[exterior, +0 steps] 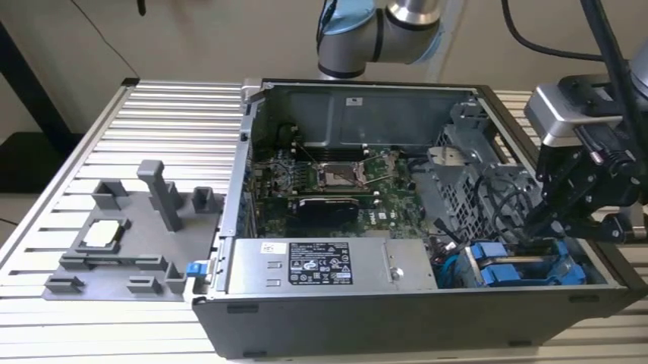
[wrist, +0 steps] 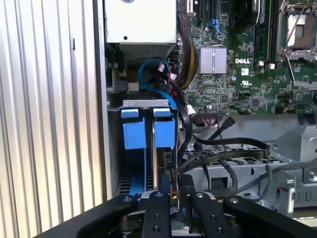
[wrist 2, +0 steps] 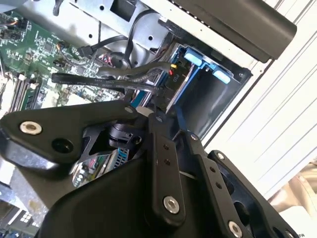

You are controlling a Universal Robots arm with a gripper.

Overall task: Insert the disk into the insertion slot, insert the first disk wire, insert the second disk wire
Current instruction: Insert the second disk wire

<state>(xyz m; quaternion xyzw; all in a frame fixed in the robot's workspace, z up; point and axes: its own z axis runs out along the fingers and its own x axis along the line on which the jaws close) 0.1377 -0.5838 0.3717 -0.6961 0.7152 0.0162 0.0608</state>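
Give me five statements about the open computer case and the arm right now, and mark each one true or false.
1. The gripper is down inside the computer case. True.
2. Two blue drive carriers sit side by side in the bay. True.
3. The case lies with its side panel fitted. False: it is open, the green motherboard exposed.
4. A grey fixture stands at the case's exterior-view left. True.
5. The gripper hovers over that fixture. False: it is at the drive bay, among black cables.
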